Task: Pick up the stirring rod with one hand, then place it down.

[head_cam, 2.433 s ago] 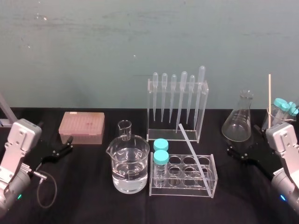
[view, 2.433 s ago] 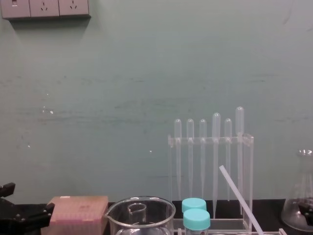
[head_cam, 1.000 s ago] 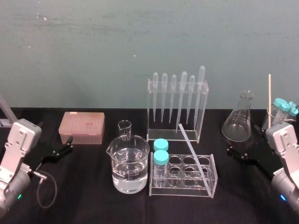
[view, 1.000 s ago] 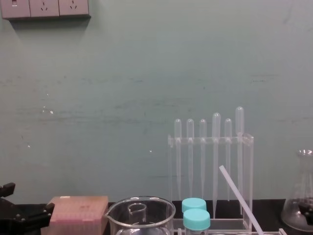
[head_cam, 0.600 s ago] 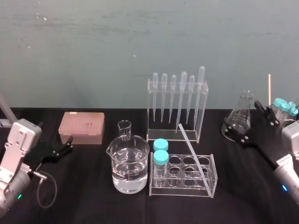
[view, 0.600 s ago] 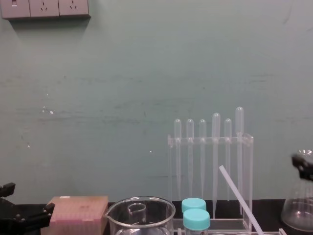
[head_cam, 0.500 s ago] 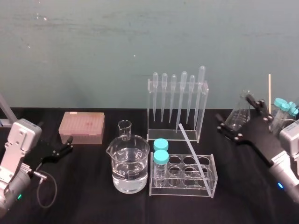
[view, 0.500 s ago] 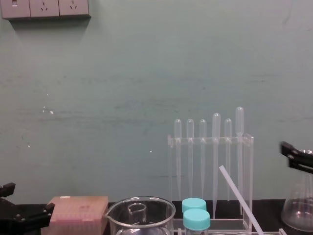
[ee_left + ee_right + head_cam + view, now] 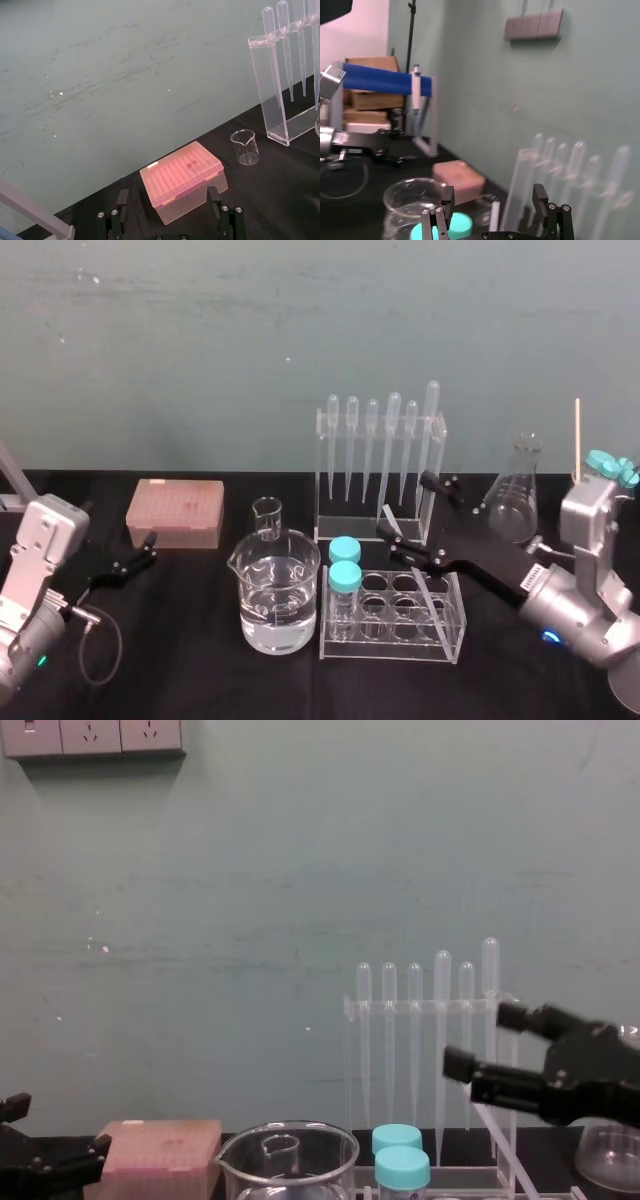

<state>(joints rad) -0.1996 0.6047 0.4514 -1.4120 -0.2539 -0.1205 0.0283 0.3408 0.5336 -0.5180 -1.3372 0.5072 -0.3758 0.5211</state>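
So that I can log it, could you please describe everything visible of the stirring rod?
The stirring rod is a long, thin, straight stick, translucent white, glass or plastic by its look. It stands tilted, lower end in the clear tube rack, upper end toward the pipette stand. The open fingers of the right gripper flank its upper part; contact cannot be told.

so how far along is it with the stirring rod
Done: nothing yet. The stirring rod leans in the test tube rack, unlifted. In hand: the right gripper is open at the rod's upper end, not closed on it. Left to do: grasp, lift, then set it down. The left gripper sits open on the table at the robot's far left.
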